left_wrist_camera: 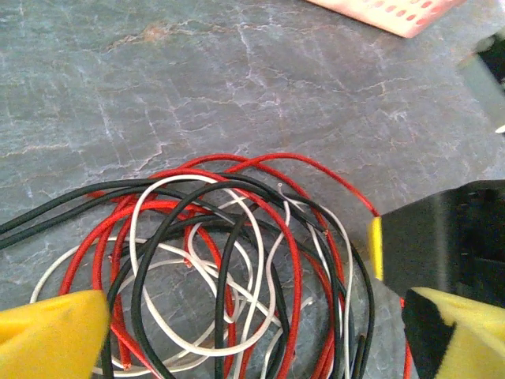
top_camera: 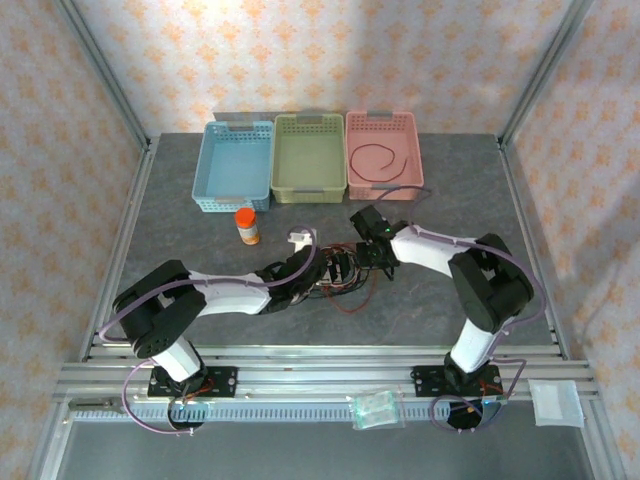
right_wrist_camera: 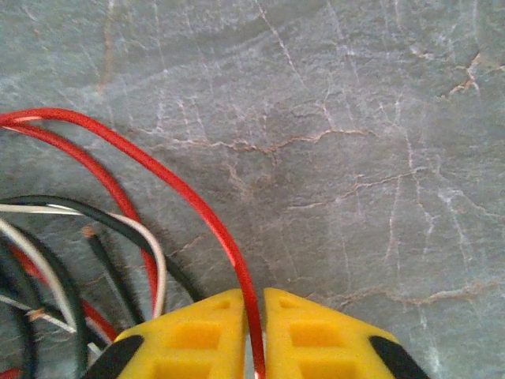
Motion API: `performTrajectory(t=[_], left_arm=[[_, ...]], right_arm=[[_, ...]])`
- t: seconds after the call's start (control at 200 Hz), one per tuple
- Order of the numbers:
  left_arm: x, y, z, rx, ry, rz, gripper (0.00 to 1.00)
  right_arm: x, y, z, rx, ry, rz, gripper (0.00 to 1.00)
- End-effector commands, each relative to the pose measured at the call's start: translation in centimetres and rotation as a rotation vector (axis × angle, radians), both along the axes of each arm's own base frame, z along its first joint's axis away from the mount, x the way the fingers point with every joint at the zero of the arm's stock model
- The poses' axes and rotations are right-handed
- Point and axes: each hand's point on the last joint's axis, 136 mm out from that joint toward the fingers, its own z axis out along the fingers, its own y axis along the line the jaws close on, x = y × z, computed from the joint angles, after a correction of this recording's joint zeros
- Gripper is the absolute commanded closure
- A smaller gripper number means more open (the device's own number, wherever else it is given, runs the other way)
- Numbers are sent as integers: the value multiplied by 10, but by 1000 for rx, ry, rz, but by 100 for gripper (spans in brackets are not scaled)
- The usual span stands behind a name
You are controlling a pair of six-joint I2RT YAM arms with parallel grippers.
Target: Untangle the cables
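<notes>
The right gripper (right_wrist_camera: pixel 254 332) pinches one red cable (right_wrist_camera: pixel 181 193), which runs sideways into the cable pile (left_wrist_camera: pixel 229 260) under the wide-spread left gripper (left_wrist_camera: pixel 252 332).

No writing, label or number is legible on anything here.

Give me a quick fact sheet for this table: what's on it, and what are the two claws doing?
Baskets: blue basket, green basket and pink basket in a row at the far side
In pink basket: one dark red cable
Mid-table: tangle of red, black and white cables
Left claw: open, over the tangle
Right claw: shut on a red cable
Also: orange bottle near the blue basket
</notes>
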Motion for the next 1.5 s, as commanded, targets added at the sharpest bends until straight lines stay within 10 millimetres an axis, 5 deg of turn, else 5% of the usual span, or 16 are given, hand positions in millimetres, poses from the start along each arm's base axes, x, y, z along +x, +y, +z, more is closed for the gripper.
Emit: performTrajectory(t=[0.0, 0.395, 1.497], left_arm=[[8, 10, -3, 59, 13, 70, 1], [15, 12, -22, 138, 59, 110, 1], [11, 28, -50, 228, 102, 160, 1]], right_arm=[[4, 3, 30, 61, -69, 3, 91], [-6, 11, 70, 184, -164, 58, 100], [-4, -16, 255, 280, -597, 28, 100]])
